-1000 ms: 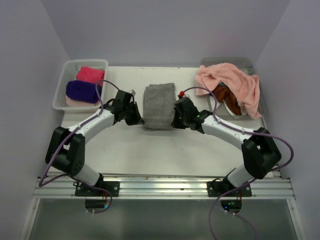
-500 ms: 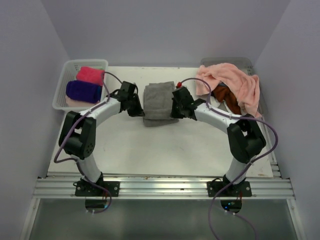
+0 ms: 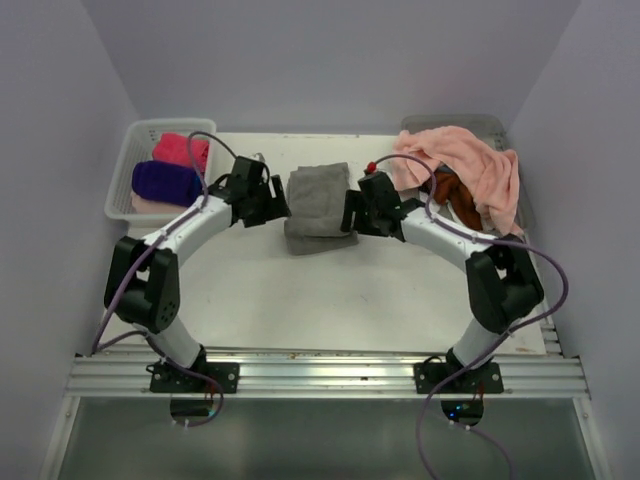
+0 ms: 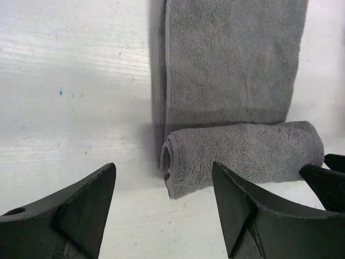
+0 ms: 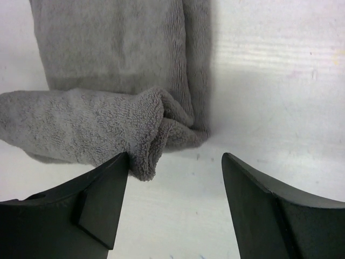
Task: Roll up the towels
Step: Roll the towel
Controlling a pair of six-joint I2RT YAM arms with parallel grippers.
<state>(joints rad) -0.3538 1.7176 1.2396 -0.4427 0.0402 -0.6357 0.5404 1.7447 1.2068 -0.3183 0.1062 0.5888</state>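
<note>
Both grippers have just let go. The left gripper (image 4: 163, 183) now stands spread, with the rolled near end (image 4: 242, 151) of the grey towel (image 3: 318, 205) lying free just ahead of its right finger. The right gripper (image 5: 175, 156) is spread too, the roll's looser end ahead of its left finger. Beyond both, most of the towel lies flat, so a fresh grip probably comes next.

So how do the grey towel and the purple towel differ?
The grey towel is rolled only at its near end, the rest lying flat; the purple towel is a complete stubby roll. The grey towel lies on the table; the purple towel sits in the white basket. Both are single-coloured cloths.
</note>
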